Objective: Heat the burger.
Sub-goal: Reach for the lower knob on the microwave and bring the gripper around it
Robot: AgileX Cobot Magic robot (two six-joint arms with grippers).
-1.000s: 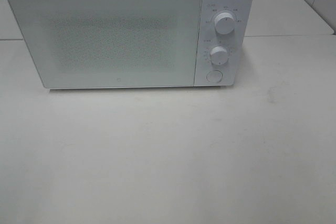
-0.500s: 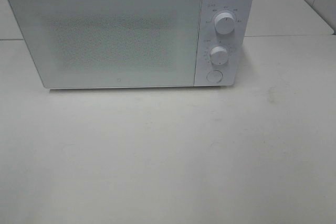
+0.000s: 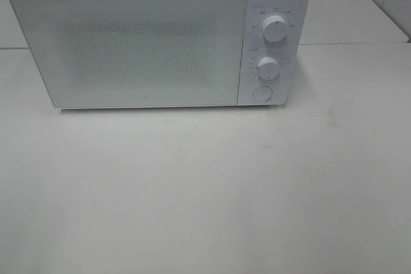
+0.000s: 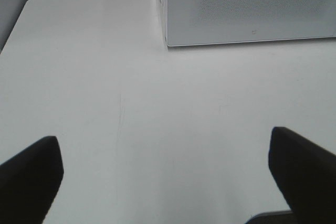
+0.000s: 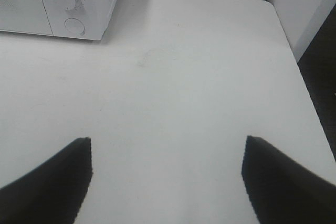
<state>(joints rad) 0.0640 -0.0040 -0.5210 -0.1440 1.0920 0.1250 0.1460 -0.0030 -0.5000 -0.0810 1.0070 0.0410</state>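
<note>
1. The burger is not showing in any view. It is not lying on the open surface (image 3: 205, 190), and whether it is sitting behind the closed, frosted door of the microwave (image 3: 148, 36) cannot be told.
2. So the relation the coming move turns on cannot be read either: neither which way the burger lies from each tool nor how it is sitting.
3. The microwave is standing at the far side of the surface, with its upper knob (image 3: 275, 28), lower knob (image 3: 268, 67) and round button (image 3: 261, 93) on the right end.
4. The left tool (image 4: 164, 145) is hanging released, its jaws wide apart over bare surface with nothing between them, and is facing the door's lower corner.
5. The right tool (image 5: 168, 145) is likewise released and gripping nothing. It is facing the control end, so the right arm is probably the nearer one to the knobs and button.
6. Both arms are sitting outside the high view, well apart from the microwave.
</note>
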